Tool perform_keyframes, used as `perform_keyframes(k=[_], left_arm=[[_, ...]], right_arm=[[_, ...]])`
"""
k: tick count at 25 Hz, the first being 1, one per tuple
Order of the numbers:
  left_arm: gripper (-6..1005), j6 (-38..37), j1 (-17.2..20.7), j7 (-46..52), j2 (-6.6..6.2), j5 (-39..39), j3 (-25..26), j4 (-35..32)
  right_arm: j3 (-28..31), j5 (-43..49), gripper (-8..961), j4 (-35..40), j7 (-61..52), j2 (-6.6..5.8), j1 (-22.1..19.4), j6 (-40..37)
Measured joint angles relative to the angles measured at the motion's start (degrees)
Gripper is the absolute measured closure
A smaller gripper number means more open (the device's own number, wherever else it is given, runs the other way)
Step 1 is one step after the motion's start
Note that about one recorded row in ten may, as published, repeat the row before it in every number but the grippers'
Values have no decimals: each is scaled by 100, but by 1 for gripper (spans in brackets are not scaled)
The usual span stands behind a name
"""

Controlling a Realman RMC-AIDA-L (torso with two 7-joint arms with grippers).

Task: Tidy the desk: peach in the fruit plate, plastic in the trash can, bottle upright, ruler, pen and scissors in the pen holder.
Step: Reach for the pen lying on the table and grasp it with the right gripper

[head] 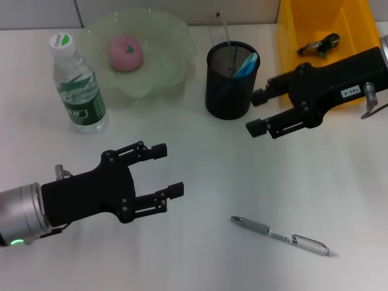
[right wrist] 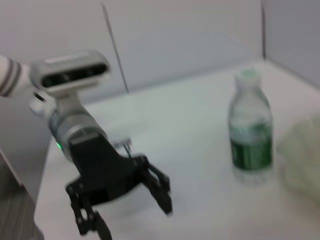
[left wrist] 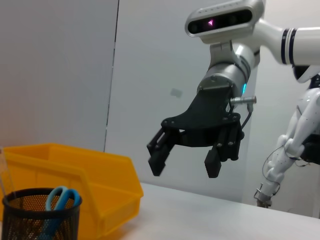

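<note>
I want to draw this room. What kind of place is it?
Probably a robot lab's desk: a white table with a mesh pen holder, a loose pen and a water bottle, with plain partition walls behind.

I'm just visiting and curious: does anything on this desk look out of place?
Only the pen: it lies loose on the table, not in the pen holder. The bottle stands upright.
</note>
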State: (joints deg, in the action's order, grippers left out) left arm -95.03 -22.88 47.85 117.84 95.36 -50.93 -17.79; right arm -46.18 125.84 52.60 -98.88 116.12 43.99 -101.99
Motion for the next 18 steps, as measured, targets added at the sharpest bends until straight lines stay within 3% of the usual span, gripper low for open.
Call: perform_keyframes(k=[1,7,11,18], left_arm=[[230,20,5,2,-9,2,7,-4],[231,97,4,4,-17,3,6,-65],[231,245,-10,-7,-6,14,4,-80],[230,307,-39,-10,-12,52,-24,-87]], right_arm=[[-12,339,246,153,-564,-3,136,-198],[-325,1242,247,317,-1529,16,537,-639],[-1220,1730,247,376,-2115,117,746,-704],[-2208,2038,248,428,-2439,309,855,-652]])
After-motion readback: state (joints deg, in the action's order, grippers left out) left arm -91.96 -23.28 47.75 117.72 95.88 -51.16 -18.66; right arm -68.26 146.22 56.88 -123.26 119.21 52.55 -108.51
